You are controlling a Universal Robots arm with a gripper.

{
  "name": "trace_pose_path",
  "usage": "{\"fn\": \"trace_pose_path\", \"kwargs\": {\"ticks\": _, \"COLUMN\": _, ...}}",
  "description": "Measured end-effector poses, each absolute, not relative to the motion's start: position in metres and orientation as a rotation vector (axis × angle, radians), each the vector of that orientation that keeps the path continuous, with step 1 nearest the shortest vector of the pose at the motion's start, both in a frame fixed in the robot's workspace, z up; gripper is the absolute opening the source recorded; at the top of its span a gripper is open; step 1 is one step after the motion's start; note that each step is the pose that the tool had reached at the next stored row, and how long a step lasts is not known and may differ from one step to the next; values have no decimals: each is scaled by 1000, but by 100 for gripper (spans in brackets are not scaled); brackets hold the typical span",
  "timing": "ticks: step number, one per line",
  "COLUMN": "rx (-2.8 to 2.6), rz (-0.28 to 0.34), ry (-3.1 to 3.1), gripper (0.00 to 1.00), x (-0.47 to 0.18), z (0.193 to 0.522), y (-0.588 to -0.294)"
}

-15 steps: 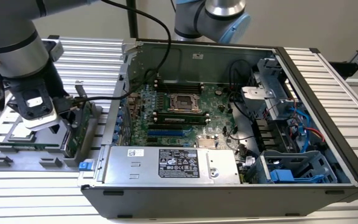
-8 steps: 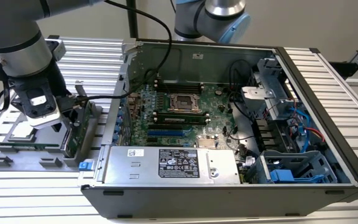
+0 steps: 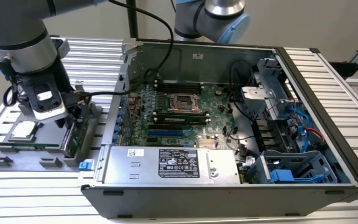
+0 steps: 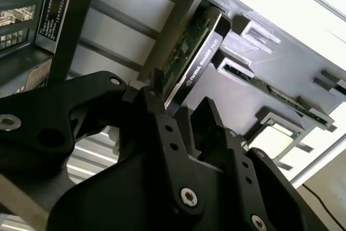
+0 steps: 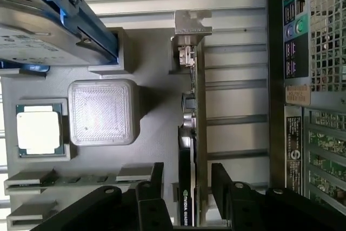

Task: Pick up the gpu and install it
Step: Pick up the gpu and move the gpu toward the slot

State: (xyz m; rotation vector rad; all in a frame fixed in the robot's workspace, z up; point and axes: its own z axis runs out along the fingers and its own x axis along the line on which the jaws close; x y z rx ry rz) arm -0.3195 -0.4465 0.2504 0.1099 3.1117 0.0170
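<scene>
Slatted aluminium desk carrying an open computer case, its motherboard exposed, and, towards the exterior view's left, a grey parts tray set just beside the case. The gpu stands on its long edge in a slot at the side of the tray nearest the case; it has not been lifted. In the first wrist view the card is seen edge-on, green board on one face, black cooler on the other, silver bracket at the far end; the second wrist view shows the black edge of the gpu rising from its slot. The arm's tool is lowered over the card. In both wrist views the tool is released, its black fingers spread to either side of the card with a visible gap on each side, not touching it. Also on the tray: a processor chip in a square recess, a hard drive in a blue caddy, and a narrow memory stick held in its own slot.
</scene>
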Motion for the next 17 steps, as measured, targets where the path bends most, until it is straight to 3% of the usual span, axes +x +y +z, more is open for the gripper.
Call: {"fn": "trace_pose_path", "kwargs": {"ticks": 17, "rx": 110, "rz": 17, "ry": 3111, "gripper": 100, "x": -319, "z": 239, "y": -434}}
